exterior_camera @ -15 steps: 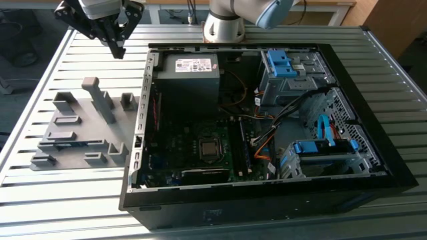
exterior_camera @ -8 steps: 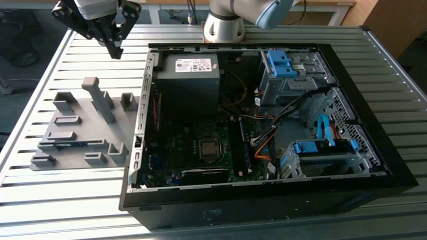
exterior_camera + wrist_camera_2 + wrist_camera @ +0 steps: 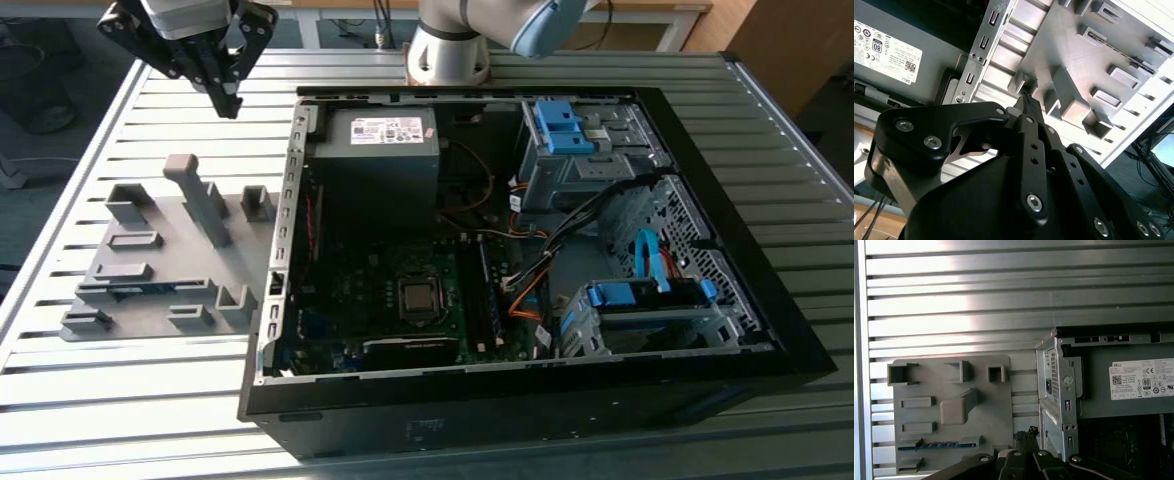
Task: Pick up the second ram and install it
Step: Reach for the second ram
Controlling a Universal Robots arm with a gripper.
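Grey holder plate [image 3: 174, 262] on the slatted metal table [image 3: 134, 420], at the exterior view's left of the open computer case [image 3: 467, 415]: is the second ram in it? asks the picture editor.

It is, the photographer replies. The second ram [image 3: 144, 291] sits in a long slot of the plate, seen edge-on as a thin blue strip. In the first wrist view the second ram [image 3: 936, 444] lies in that slot, near the plate's end farthest from the power supply [image 3: 1134, 385].

And the gripper?

The gripper [image 3: 230, 103] hangs above the table beside the case's corner by the power supply, well apart from the second ram and touching nothing — its fingers pinched together, empty. In both wrist views the fingertips meet in a point, with the plate and the case's edge beyond them
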